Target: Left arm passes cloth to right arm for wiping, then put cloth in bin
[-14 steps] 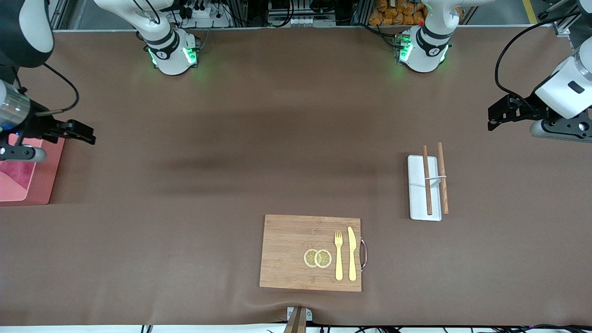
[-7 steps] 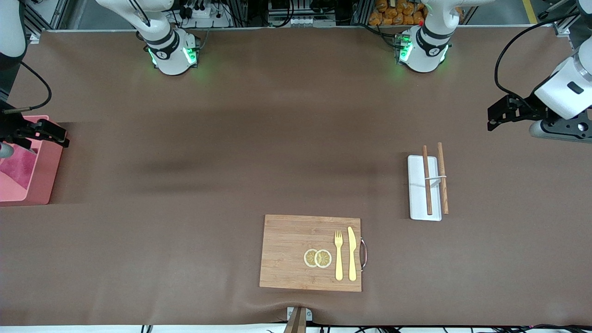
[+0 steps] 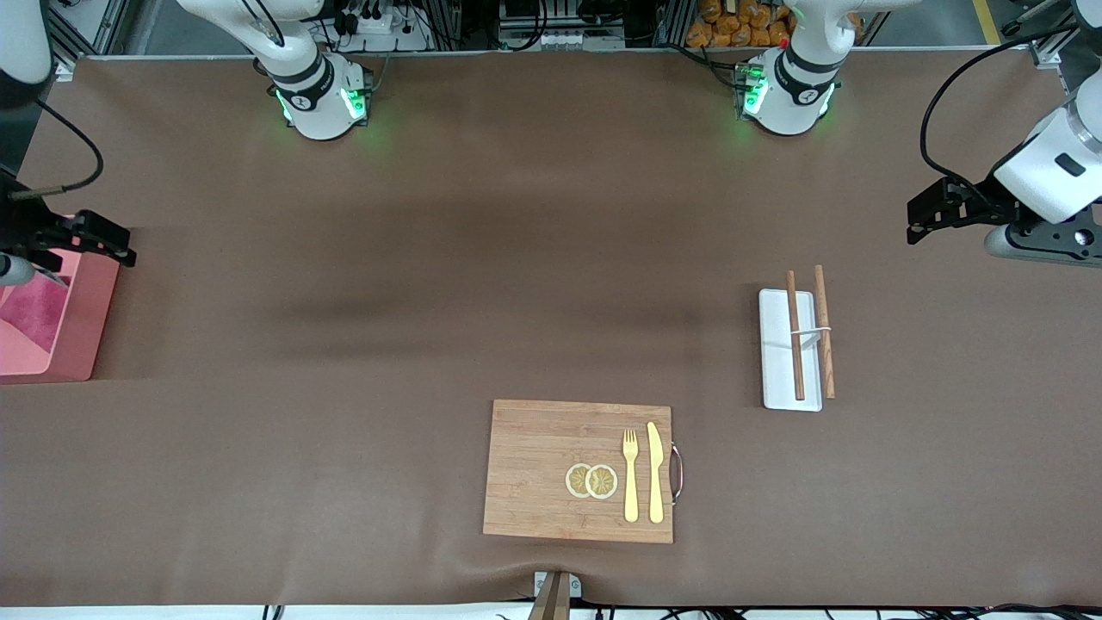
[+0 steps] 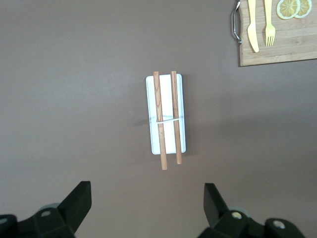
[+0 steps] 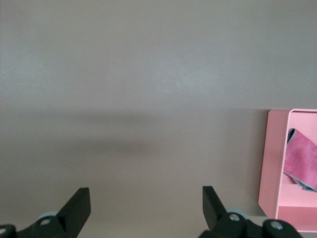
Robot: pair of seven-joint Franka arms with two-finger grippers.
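Right wrist view cuts off the cloth [image 5: 302,159] in the bin [image 5: 274,163]; both grippers spread.

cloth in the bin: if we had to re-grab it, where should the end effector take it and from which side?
Judging by the views, from straight above: the bin has upright walls that block side approaches. Pinch the cloth on its raised, folded edge rather than its flat part. The right end effector, open, hangs high above the table, off to the side of the bin.
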